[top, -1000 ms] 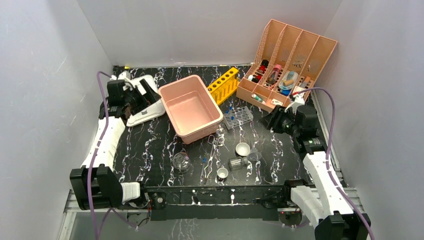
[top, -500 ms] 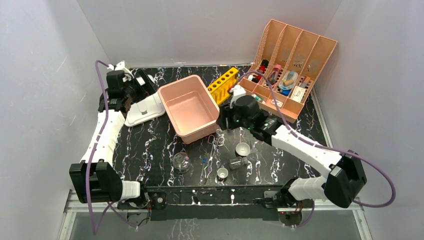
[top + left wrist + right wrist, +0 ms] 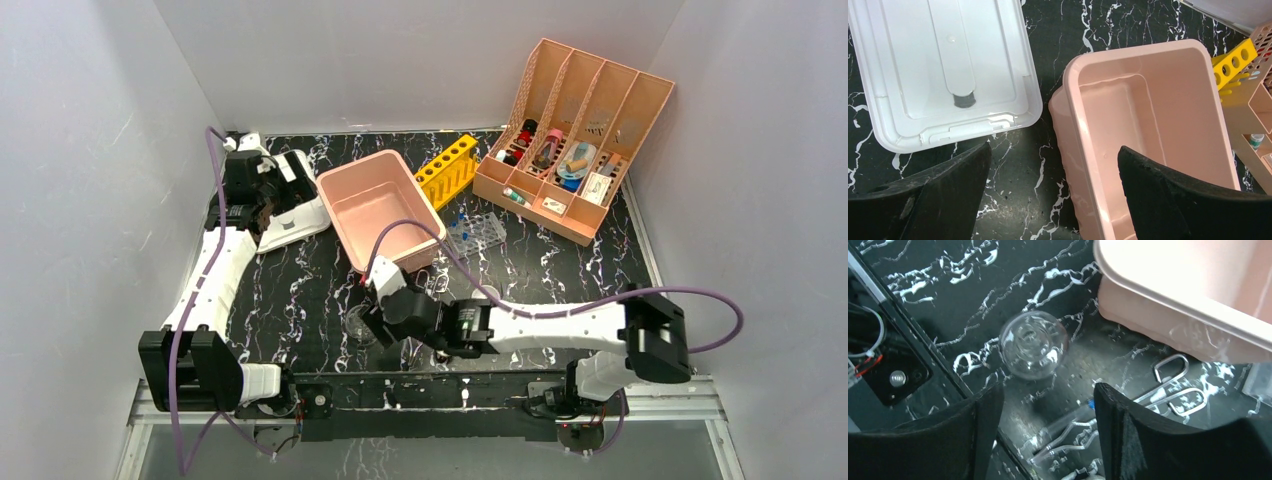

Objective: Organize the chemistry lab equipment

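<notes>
Right wrist view: our right gripper [image 3: 1045, 390] hangs wide open and empty, with the clear round glass flask [image 3: 1033, 350] just ahead of the gap between its fingers.

We see the flask on the black marbled desk [image 3: 998, 285], close to the near edge and left of its middle, touching neither finger. It sits near the pink tub [image 3: 1148, 285] but apart from it. The thin metal wire tongs [image 3: 1173, 385] lie flat just to the flask's right, by the tub's near end. From the top view, our right arm reaches low along the near edge. Our left gripper [image 3: 1053, 150] is near the far left corner, fingers spread wide and gripping nothing, above the gap between the white lid [image 3: 948, 65] and the tub. The yellow rack [image 3: 447, 170] and peach file organizer [image 3: 575, 130] stand toward the far right corner.
</notes>
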Controlling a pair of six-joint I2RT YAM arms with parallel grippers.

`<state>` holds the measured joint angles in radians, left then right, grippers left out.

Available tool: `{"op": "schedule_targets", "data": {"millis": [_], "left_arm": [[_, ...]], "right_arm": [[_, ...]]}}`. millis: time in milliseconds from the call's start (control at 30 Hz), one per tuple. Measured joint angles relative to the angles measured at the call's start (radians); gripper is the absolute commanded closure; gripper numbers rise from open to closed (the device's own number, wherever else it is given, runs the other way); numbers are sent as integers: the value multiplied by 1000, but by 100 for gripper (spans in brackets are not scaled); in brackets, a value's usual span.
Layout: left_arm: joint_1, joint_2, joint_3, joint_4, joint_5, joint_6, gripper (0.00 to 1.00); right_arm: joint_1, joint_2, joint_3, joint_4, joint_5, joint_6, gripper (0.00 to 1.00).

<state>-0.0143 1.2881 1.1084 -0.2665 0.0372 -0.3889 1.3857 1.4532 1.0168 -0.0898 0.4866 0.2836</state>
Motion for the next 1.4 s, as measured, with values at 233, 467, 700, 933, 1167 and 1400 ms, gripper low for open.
{"op": "schedule_targets", "data": {"millis": [233, 467, 700, 933, 1167, 1400], "left_arm": [[0, -10, -9, -1, -13, 4, 4], [0, -33, -18, -1, -39, 6, 4], [0, -35, -21, -1, -62, 12, 4], [0, -35, -21, -1, -65, 12, 4], [-1, -35, -21, -2, -73, 15, 4], [-2, -35, -21, -2, -77, 16, 4]], "right_arm": [[37, 58, -69, 174, 60, -18, 20], [30, 177, -23, 262, 21, -49, 22], [30, 231, 5, 280, -22, -49, 32], [30, 260, 43, 280, -45, -47, 40], [30, 293, 66, 273, -48, -47, 40], [29, 335, 74, 259, -47, -44, 52]]}}
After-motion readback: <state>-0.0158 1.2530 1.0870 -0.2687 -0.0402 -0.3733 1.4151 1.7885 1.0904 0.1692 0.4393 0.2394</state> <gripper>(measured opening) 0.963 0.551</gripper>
